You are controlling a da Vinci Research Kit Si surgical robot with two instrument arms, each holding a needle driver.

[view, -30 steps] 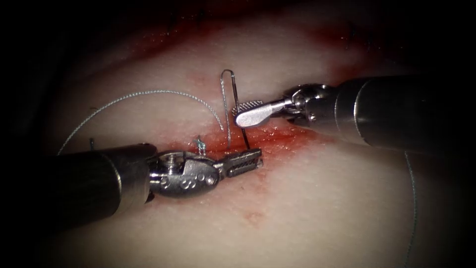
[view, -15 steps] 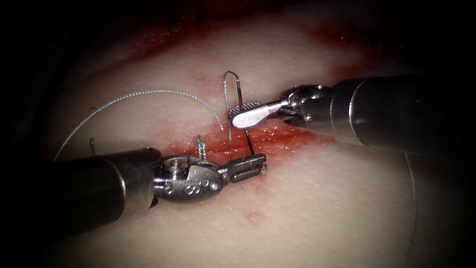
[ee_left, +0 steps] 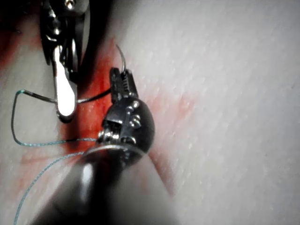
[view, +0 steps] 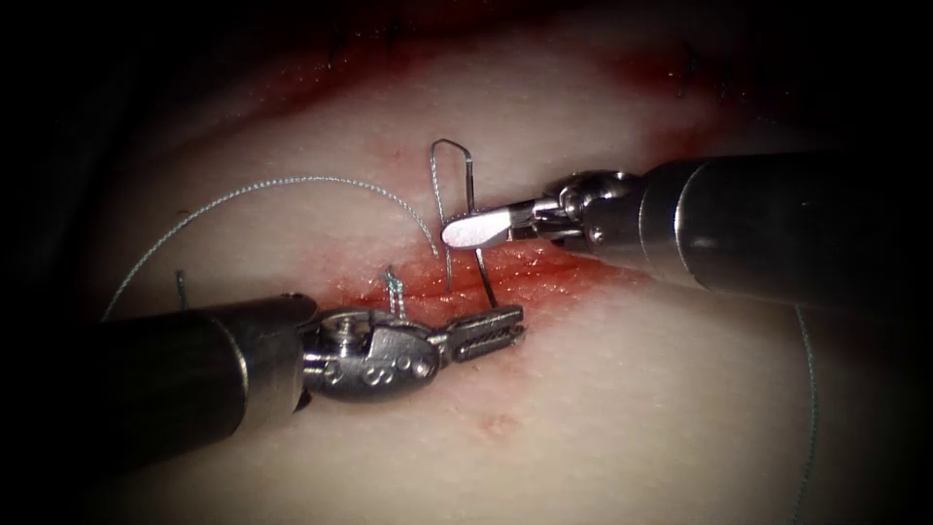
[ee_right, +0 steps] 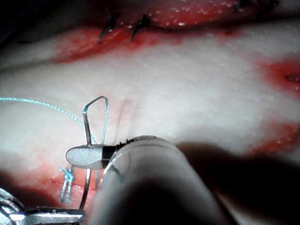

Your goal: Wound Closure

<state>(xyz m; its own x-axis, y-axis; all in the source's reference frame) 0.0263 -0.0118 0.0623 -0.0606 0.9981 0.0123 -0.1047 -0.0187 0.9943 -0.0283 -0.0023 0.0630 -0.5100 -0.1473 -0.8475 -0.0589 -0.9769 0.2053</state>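
The curved needle (view: pixel 480 255) stands upright over the red cut (view: pixel 505 277) in the tissue (view: pixel 622 389), its swaged end uppermost where the thread (view: pixel 292 182) bends over and drops back into the cut. The right gripper (view: pixel 465 231), coming in from three o'clock, is pressed together around the needle near mid-shaft. The left gripper (view: pixel 496 332), entering from eight o'clock, is pinching the needle's lower part just above the tissue surface. At ten o'clock from the needle, thread arcs across pale tissue. A small knot (view: pixel 393 289) with cut ends sits on the cut, just left of the needle.
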